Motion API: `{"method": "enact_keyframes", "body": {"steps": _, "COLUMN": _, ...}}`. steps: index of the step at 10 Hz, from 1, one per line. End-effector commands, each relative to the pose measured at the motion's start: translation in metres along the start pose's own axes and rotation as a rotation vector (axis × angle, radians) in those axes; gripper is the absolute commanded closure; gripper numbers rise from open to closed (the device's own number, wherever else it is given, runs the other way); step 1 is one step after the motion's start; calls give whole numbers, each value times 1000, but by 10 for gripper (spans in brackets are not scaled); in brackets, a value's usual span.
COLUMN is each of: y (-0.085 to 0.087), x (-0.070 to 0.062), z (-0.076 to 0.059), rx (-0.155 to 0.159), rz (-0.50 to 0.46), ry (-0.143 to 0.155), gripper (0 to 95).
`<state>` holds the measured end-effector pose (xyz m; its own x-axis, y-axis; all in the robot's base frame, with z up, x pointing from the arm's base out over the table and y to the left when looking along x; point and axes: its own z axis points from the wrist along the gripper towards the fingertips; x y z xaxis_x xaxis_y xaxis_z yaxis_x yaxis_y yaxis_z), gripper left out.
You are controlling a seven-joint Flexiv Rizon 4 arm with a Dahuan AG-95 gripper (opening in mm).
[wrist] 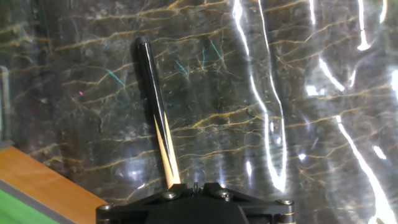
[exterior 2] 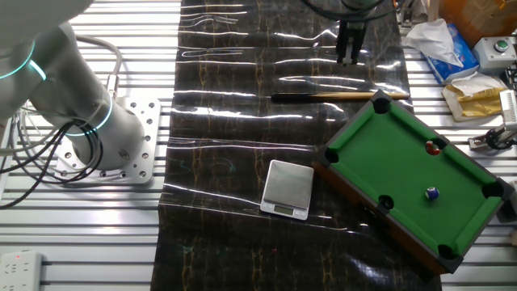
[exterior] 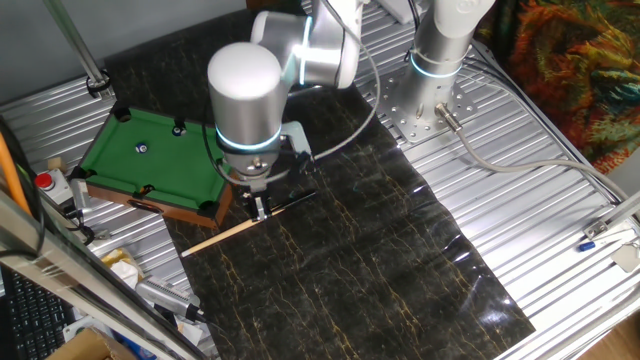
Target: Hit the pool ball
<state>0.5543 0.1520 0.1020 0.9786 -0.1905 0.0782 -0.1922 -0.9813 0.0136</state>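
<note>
The gripper, its opening hard to judge, hangs mid-frame over the cue lying flat just right of the pool table; it should straddle the stick squarely before closing, the blue ball waiting upper left.

I see a shiny metal table with ridges, and a dark mat with gold lines lies flat down its middle. On the mat I see a long wooden cue, a small silver scale and a little green pool table, whose far side hangs out past the mat's edge. The robot's square base plate sits on the bare metal just beside the mat, and a white power strip lies near the table's corner.
</note>
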Motion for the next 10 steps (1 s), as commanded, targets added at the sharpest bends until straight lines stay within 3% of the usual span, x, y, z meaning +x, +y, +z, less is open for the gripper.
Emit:
{"method": "enact_keyframes", "body": {"steps": 1, "y": 0, "x": 1, "z": 2, "rx": -66, "rz": -45, "ry": 29, "gripper": 950}}
{"method": "enact_keyframes", "body": {"steps": 3, "y": 0, "x": 1, "z": 2, "rx": -83, "rz": -51, "ry": 35, "gripper": 950}}
{"method": "enact_keyframes", "body": {"steps": 4, "y": 0, "x": 1, "z": 2, "rx": -82, "rz": -49, "ry": 36, "gripper": 760}}
{"method": "enact_keyframes", "body": {"steps": 10, "y": 0, "x": 1, "z": 2, "rx": -37, "rz": -39, "ry": 29, "gripper": 760}}
